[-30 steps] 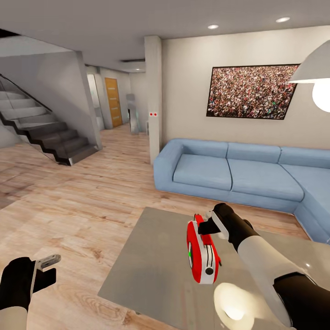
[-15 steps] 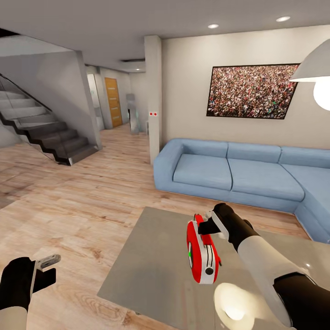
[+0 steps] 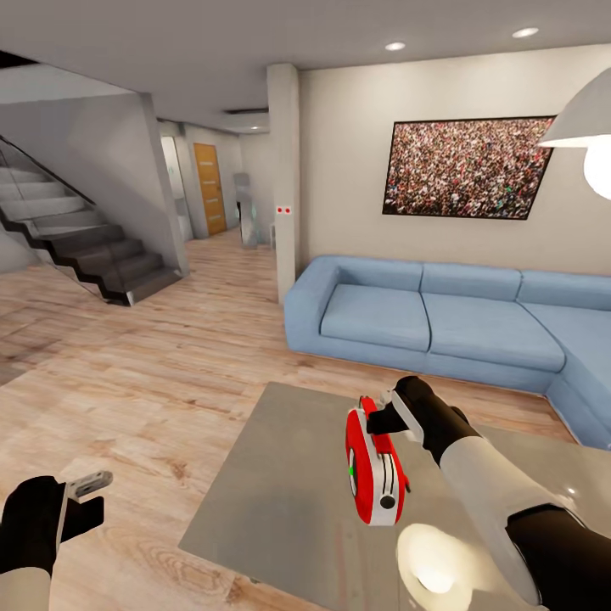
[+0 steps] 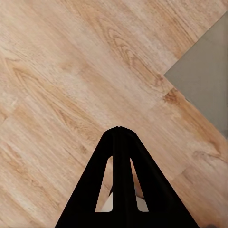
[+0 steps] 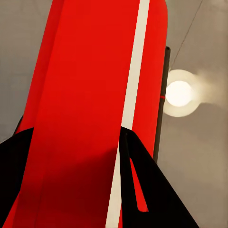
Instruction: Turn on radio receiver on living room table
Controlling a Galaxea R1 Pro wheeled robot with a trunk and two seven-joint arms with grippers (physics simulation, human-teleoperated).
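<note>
The right gripper (image 3: 379, 422) is gripping the far, upper end of the radio receiver (image 3: 372, 471), its two black fingers (image 5: 142, 190) clamped against the glossy red casing on either side of the white band, as the right wrist view is showing. The receiver is hanging below and in front of this gripper, tilted on its narrow edge, with its round dial at the lower end and a small green light on its side; whether its lower end is touching the table (image 3: 280, 492) cannot be told. The grey tabletop is lying beneath the gripper and is mirroring the pendant lamp (image 3: 585, 127) as a bright round patch (image 5: 179, 93) just beside the receiver. The left gripper (image 3: 89, 485) is hovering well apart from the table, over the wood plank floor (image 3: 153, 382), with its fingertips (image 4: 118, 130) pressed together and nothing between them; one corner of the table is showing beyond it in the left wrist view. Beyond the right gripper, the blue sofa (image 3: 441, 318) is standing against the wall under the crowd picture (image 3: 467, 168), and a staircase (image 3: 76, 238) is rising far beyond the left gripper.
</note>
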